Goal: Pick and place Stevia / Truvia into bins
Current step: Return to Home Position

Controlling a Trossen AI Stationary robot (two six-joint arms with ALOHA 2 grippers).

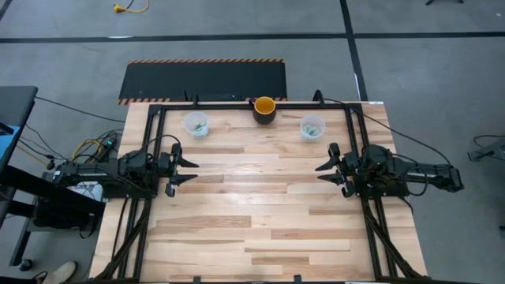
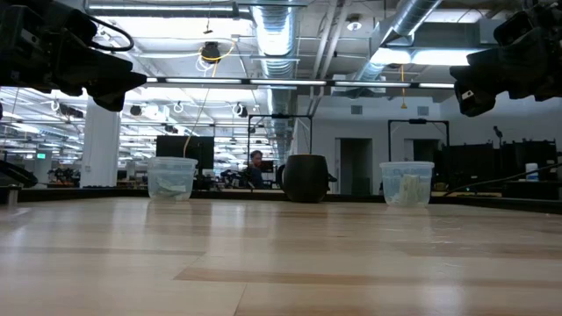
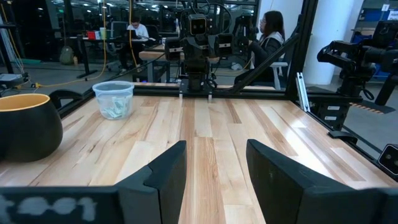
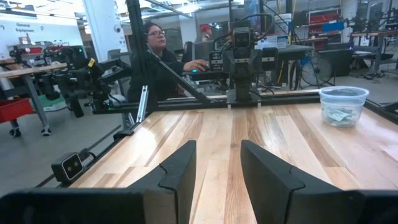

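Any print on the tiny flat paper sachets (image 3: 115, 107) is too small to read; through the cloudy plastic they look pale green and white. All of them in view lie inside two small, round-rimmed clear plastic cups that stand upright near the far edge of the light wooden plank table (image 1: 252, 229). The left clear cup (image 1: 196, 124) holds a loose heap over its bottom. The right clear cup (image 1: 312, 127) holds a similar heap, with some packets leaning against its wall. Between the two, well apart from each and right at the table's back edge, stands a round-bellied cup, dark outside and yellow-orange inside (image 1: 264, 108); from above both its yellow-orange lining and dark outside show. The left gripper (image 1: 189, 171) hangs over the table's left side, pointing toward the middle, its two dark fingers spread apart with nothing between them. The right gripper (image 1: 323, 172) faces it from the right side, fingers likewise spread and holding nothing. Each gripper is near the clear cup on its own side but apart from it, a little closer to the table's front. In the low view both arms sit high in the upper corners, off the boards. Beyond the far edge, a black rectangular mat with an orange-and-black striped border (image 1: 205, 79) lies on the grey floor. In the right wrist view a person (image 4: 158, 59) sits at a desk behind the left arm's end of the table.
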